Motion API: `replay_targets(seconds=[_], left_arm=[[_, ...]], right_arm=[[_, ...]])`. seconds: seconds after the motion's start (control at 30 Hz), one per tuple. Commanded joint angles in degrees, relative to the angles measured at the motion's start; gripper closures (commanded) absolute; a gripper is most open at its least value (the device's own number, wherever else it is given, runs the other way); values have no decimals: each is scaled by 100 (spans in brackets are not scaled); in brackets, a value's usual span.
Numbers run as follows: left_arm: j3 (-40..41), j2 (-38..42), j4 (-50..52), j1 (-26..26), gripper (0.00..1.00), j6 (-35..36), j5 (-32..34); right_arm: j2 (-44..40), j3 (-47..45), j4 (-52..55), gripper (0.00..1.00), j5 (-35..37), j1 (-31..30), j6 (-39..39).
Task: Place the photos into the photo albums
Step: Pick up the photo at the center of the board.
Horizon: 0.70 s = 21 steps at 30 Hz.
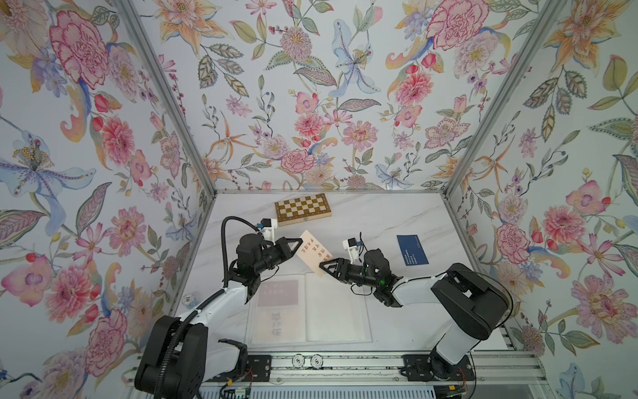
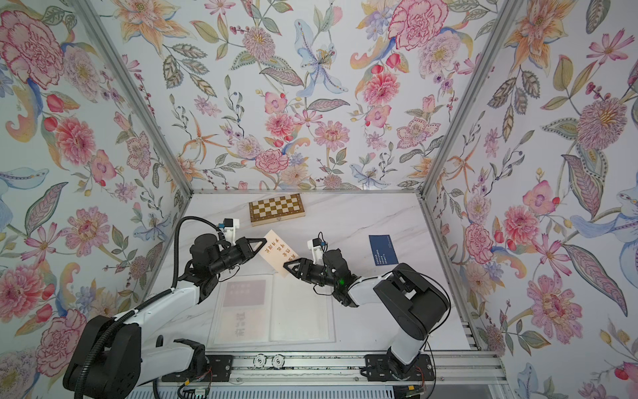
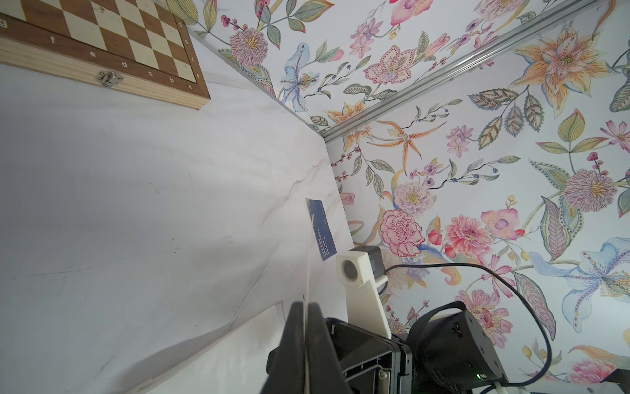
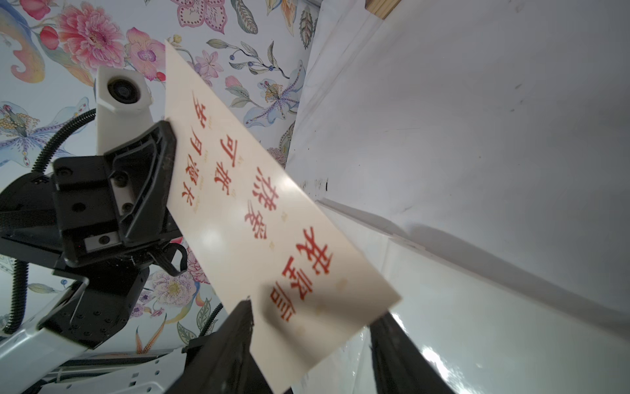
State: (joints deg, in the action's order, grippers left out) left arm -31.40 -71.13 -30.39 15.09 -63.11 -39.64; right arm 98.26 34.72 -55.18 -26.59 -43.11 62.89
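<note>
A cream photo (image 1: 312, 252) (image 2: 278, 252) printed with red Chinese text hangs tilted above the table, over the far edge of the open white photo album (image 1: 331, 311) (image 2: 297, 307). My left gripper (image 1: 299, 241) (image 3: 304, 307) is shut on the photo's short edge, which shows edge-on in the left wrist view. My right gripper (image 1: 322, 265) (image 4: 313, 327) is open, and the photo's (image 4: 259, 211) near corner sits between its spread fingers (image 4: 231, 341) without being pinched. The album's left page holds a red card (image 1: 278, 293) and a cream card (image 1: 276, 326) behind translucent sleeves. A navy photo (image 1: 412, 249) (image 3: 322, 232) lies flat on the table to the right.
A checkered wooden chessboard box (image 1: 302, 209) (image 3: 102, 44) lies at the back of the white marble table (image 1: 379, 214). Flowered walls close in three sides. Two round chips (image 1: 307, 360) sit on the front rail between the arm bases.
</note>
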Motion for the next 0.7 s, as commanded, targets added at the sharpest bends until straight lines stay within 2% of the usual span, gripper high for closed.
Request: replay_targets(seconds=[0.0,0.4,0.6,0.67], left_arm=[[89,148,-169,-59,100,-85,20],[141,307,469,-62,100,297,121],[169,414,688,-60,100,423,105],[187,433,729,-59,100,446,97]], right_arm=[[126,171,-655,48,-101,-46,252],[-144,281,-762,80,-158,-24,278],[-320,271,-566,100,-110,-15,180],[-380,289,-512,100,-125,-13,147]])
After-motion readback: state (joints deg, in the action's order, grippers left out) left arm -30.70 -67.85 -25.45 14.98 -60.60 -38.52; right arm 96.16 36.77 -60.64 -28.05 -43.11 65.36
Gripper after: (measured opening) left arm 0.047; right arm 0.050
